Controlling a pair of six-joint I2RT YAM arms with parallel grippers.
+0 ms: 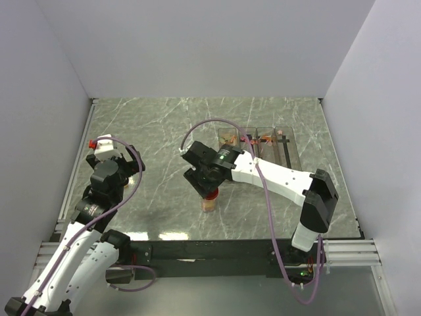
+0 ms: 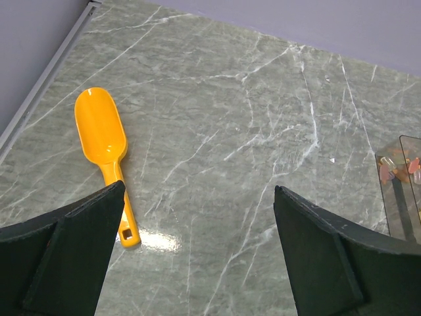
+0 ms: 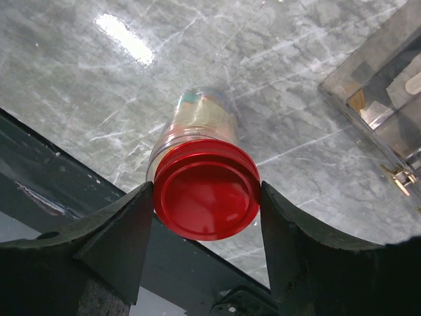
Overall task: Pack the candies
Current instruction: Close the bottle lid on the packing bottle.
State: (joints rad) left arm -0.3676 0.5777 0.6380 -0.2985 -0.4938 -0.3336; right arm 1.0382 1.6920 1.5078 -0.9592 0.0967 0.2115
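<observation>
Red lid (image 3: pixel 205 194) tight in right claw (image 3: pixel 205 189); clear tray (image 3: pixel 371 99) near, yellow scoop (image 2: pixel 102 141) apart.

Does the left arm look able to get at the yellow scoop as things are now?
Probably yes. The left hand is open and empty, and the scoop lies flat on bare table just ahead of it, with nothing between.

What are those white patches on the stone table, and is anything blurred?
Reflected light. Top external: a pale streak at the near edge of the table. Left wrist: a bright patch by the scoop. Right wrist: a streak top left, and the jar beyond the red lid looks soft.
</observation>
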